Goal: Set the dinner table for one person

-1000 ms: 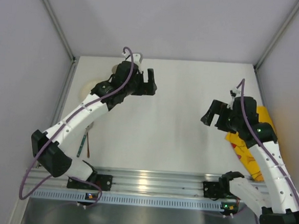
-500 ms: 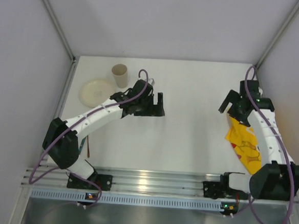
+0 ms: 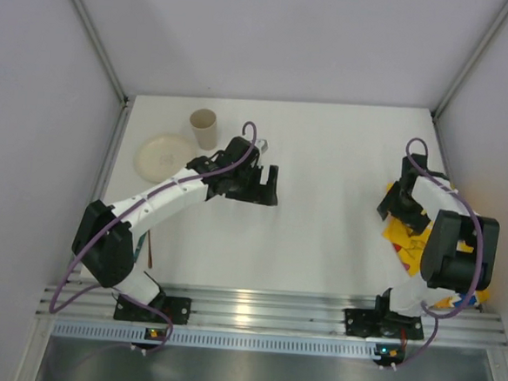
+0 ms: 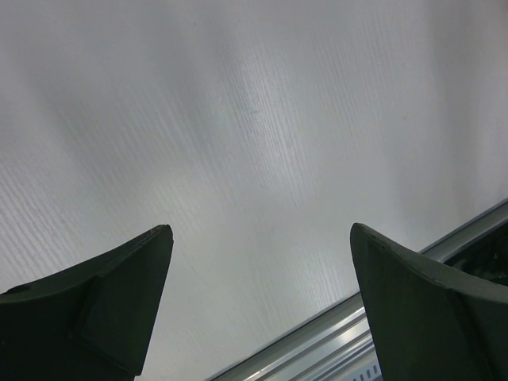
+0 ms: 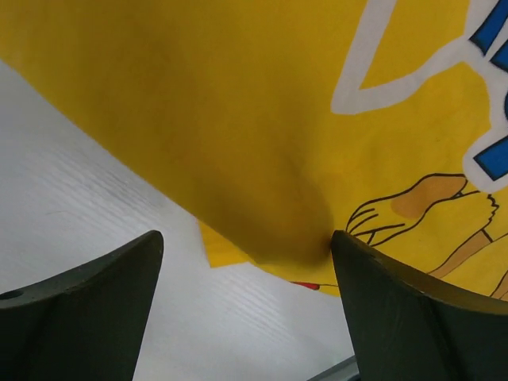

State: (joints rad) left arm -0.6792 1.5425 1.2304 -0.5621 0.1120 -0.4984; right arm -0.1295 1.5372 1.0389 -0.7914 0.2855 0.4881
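Left claw (image 4: 260, 228) and right claw (image 5: 246, 235) stood wide open, empty, over the table (image 3: 326, 161), the yellow cloth filling frame centre in the right wrist view; a shallow closure on the mat (image 3: 404, 245) at right could have slipped off

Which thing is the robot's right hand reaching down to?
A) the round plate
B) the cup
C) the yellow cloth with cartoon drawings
C: in the right wrist view the yellow cloth fills the space ahead of the right gripper, whose jaws stand open, while the cup and plate sit far over on the left side of the dinner table.
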